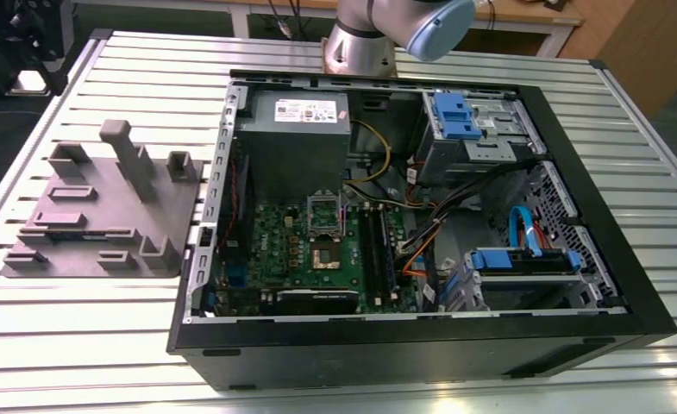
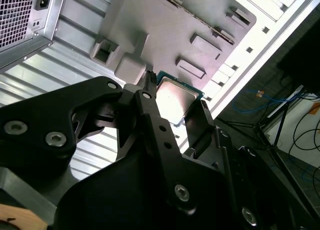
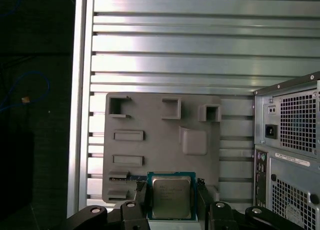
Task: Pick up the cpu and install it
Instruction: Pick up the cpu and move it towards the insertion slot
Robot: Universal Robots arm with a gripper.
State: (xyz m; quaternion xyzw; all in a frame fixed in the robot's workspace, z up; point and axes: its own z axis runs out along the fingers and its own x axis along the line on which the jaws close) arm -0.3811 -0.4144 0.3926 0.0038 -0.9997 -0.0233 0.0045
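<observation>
Cpu [image 3: 171, 197] sits clamped between the black fingers [image 3: 142, 200] in the first wrist view, held clear of the grey tray [image 3: 160, 140]. Second wrist view: fingers closed on its edges, slatted surface [image 2: 85, 20] behind. Exterior view: tray lies beside the open computer case [image 1: 614, 250].

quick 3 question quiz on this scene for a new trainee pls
1. True or false: the cpu sits between the fingers of the gripper.
2. In the first wrist view, what lies beyond the cpu? A) grey tray B) keyboard C) fan
3. What colour is the board inside the computer case?
Key: 1 true; 2 A; 3 green.
</observation>
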